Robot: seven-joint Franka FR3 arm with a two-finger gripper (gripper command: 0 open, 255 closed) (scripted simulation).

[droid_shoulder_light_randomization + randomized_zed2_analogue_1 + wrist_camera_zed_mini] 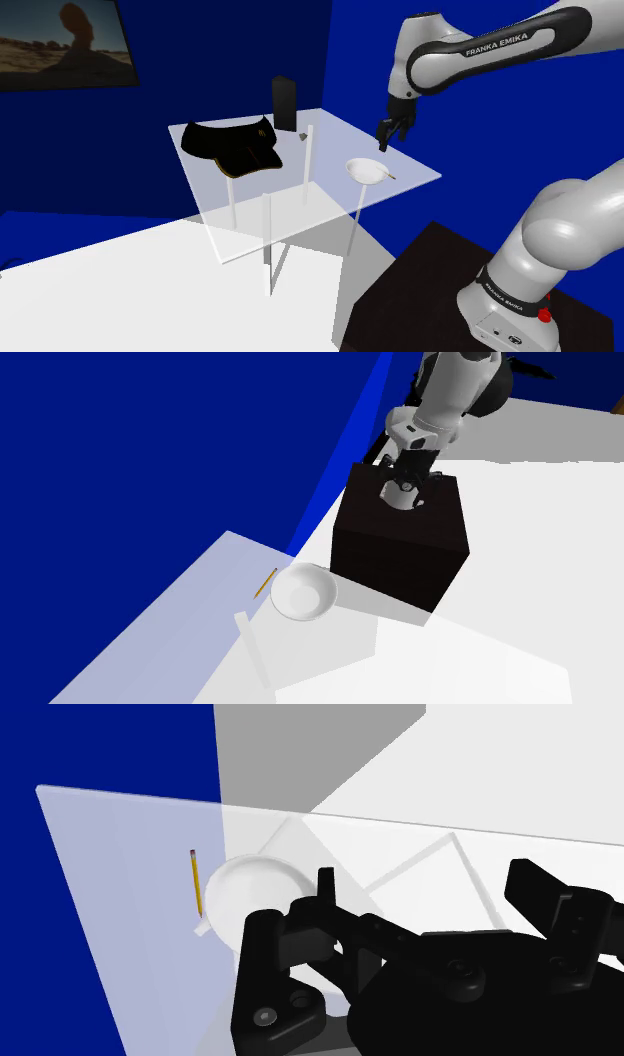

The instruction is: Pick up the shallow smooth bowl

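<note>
Hovering near the white bowl [366, 170], the gripper [390, 132] points downward, jaws apart.

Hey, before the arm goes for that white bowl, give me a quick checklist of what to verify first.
1. The tool is open: ok, fingers stand apart.
2. The bowl is upright and empty: ok.
3. The tool is lined up over the bowl: not ok, the bowl lies off to one side of the fingers.
4. The pencil is clear of the rim: cannot tell, very close.
5. Nothing held yet: ok.
</note>
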